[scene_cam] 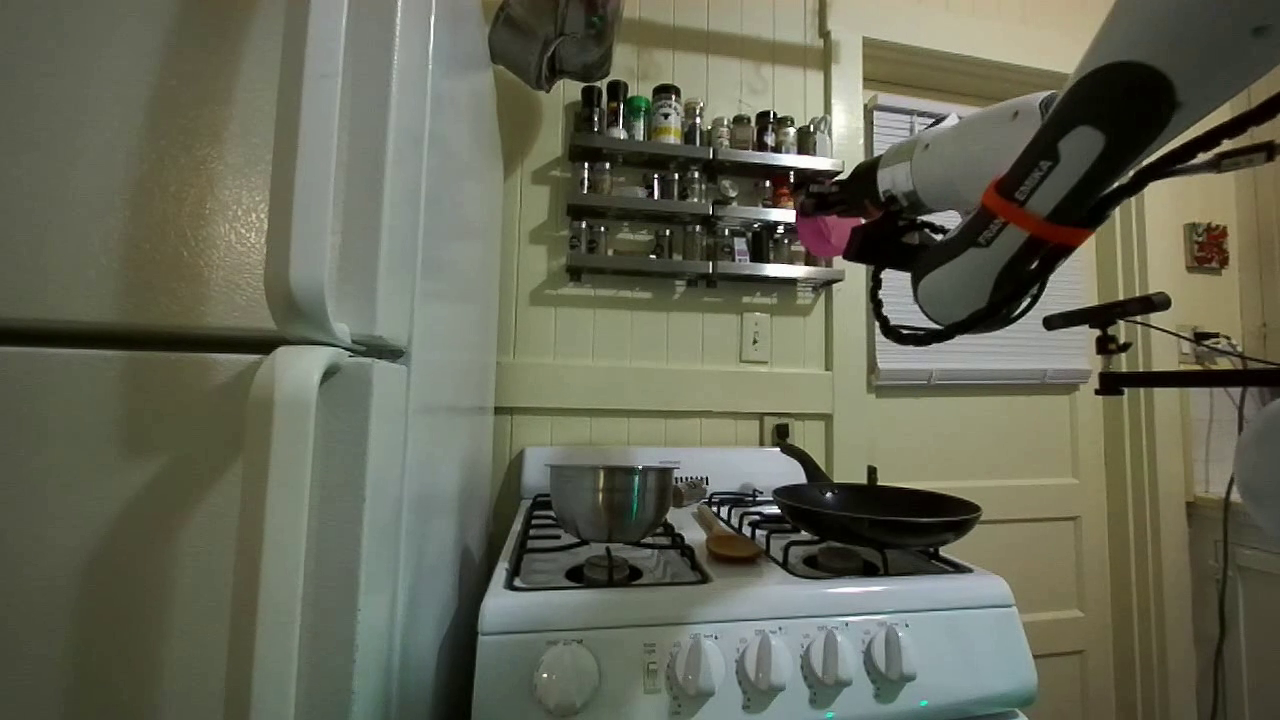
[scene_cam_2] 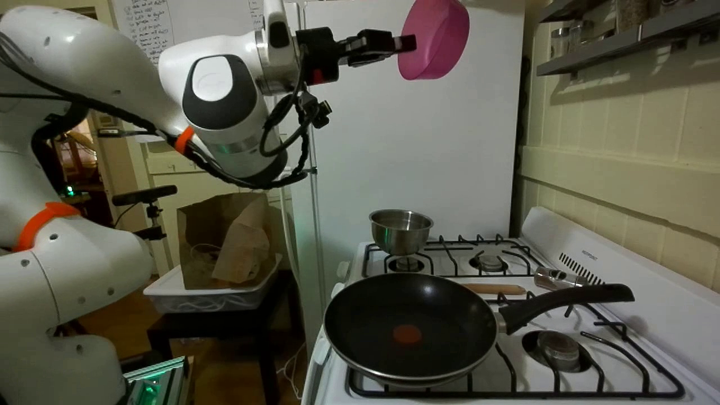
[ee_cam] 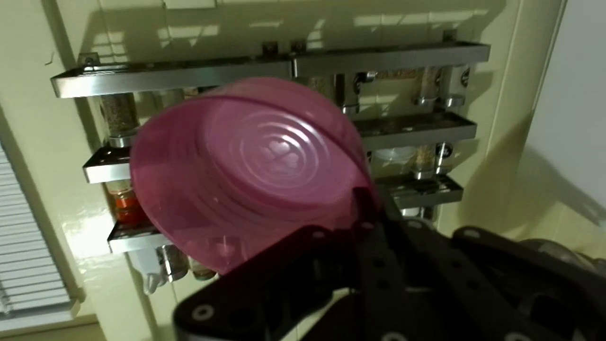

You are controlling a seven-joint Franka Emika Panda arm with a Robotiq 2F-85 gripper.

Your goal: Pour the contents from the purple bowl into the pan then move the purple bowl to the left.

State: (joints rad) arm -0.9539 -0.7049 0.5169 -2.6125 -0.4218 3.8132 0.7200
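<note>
Taking the pan (scene_cam: 877, 515) as my mark and reading an exterior view from the left, I have the steel pot (scene_cam: 612, 505) left of the pan and the wooden spoon (scene_cam: 732, 546) lying between them; then the purple bowl (scene_cam: 828, 237), high above the pan's left part and well apart from it; then my gripper (scene_cam_2: 407, 43), over the pan too, clamped on the bowl's rim from the right. Through the wrist view I look into the bowl's mouth; it is tipped well over and looks bare inside. The pan's handle (scene_cam_2: 562, 298) points away toward the back panel (scene_cam_2: 619, 264) of the stove (scene_cam: 840, 600), and its floor shows only a reddish disc (scene_cam_2: 407, 334), probably a printed mark. I find no contents in either, so I can't say whether the pour is done, but I judge the carry to the left of the pan is what remains, bowl leading and gripper trailing. As for writing, the spice jars (scene_cam: 666, 113), up and left of the pan, have labels too small to read; the back panel, behind it, seems to say HOTPOINT; the burner knobs (scene_cam: 765, 662), below it, are unreadable too; the arm (scene_cam: 1060, 165), up and right of it, reads EMIKA.
</note>
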